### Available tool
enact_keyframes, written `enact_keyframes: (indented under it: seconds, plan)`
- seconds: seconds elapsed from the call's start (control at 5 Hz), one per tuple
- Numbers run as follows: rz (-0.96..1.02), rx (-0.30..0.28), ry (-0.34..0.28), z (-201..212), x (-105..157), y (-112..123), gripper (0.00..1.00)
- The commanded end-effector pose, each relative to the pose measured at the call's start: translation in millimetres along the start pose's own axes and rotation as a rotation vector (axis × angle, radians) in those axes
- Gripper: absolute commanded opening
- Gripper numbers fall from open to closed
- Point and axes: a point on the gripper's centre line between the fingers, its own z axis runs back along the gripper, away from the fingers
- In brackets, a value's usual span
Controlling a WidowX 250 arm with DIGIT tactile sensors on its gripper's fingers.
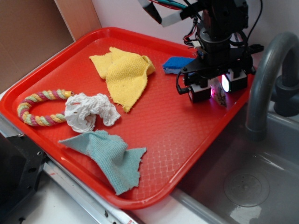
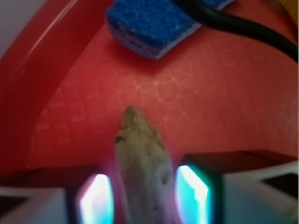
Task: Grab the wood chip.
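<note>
Seemingly, the gripper (image 2: 145,191) brackets the wood chip (image 2: 142,158) with slim gaps, contact unclear; no readable writing.

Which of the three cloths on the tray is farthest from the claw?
The teal cloth at the tray's front edge. The yellow cloth and white cloth both lie nearer the claw.

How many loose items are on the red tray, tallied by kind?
Cloths: 3 (yellow, white, teal)
Rope toy: 1
Sponge: 1
Wood chip: 1, between the fingers of the hand
Total: 6
</note>
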Motion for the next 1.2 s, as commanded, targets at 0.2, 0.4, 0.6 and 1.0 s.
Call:
enact_keyframes:
  seconds: [0.2,0.4,0.6,1.0]
  plan:
    - [-0.089,-0.117,-0.008,50.6,49.2,62.3,0.0]
    - [-0.329,-0.146,0.119,86.9,70.8,76.0,0.0]
    - [-0.529,-0.251,0.13,108.8,84.5,97.1,0.0]
    - [-0.547,-0.396,0.069,141.0,101.7,137.7,0.0]
